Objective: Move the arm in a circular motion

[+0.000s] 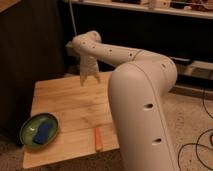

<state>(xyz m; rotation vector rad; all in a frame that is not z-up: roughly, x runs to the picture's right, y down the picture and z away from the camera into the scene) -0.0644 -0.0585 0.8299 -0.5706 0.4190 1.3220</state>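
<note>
Above the 12 o'clock edge of the wooden table [65, 102], the gripper [88, 76] of the arm [130, 57], pointed down and lifted off the board; cannot tell whether wide or narrow. Reaches long and high from the thick near segment at 4 o'clock, probably so as to sweep a circle without brushing anything below. Touches none of the items: green bowl [30, 120] holding a blue object [42, 132] at 8 o'clock, orange stick [98, 139] at 6 o'clock by the front edge. Behind, dark shelving [150, 11]; at 3 o'clock, speckled floor [192, 112] and loose cables [200, 145].
</note>
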